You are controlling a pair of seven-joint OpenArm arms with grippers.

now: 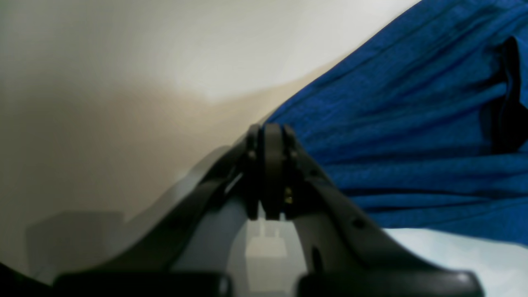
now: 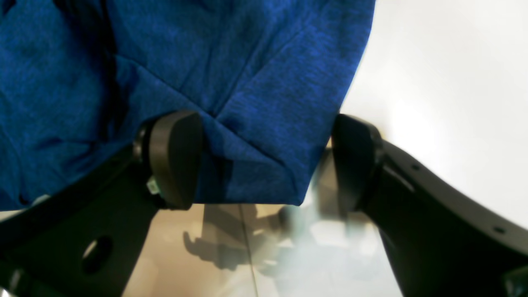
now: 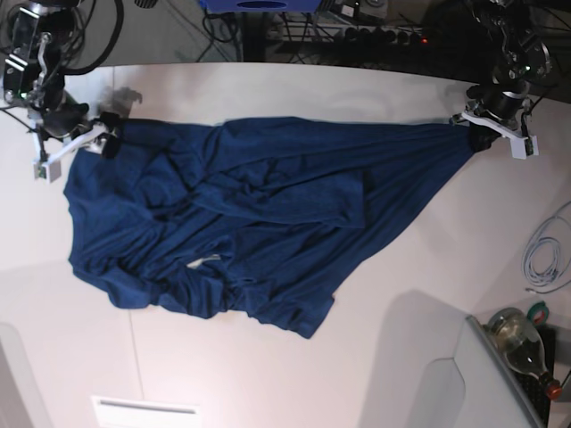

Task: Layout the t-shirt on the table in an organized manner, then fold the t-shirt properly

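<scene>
My left gripper (image 1: pixel 267 136) pinched tight on corner of t-shirt (image 3: pixel 250 223), cloth pulled taut toward it at far edge of table (image 3: pixel 268 85). My right gripper (image 2: pixel 264 161) spread wide; shirt corner hangs loose between fingers (image 2: pixel 175 159), not gripped. Navy shirt lies rumpled across white table, stretched between both grippers, bulk bunched toward my right side, hem wrinkled near front.

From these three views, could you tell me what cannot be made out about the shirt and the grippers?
- Base view: the t-shirt lies bunched, its sleeves and collar lost in folds.
- Base view: the left gripper is too small to show its grip.
- Left wrist view: the shut pads hide any pinched cloth.
</scene>
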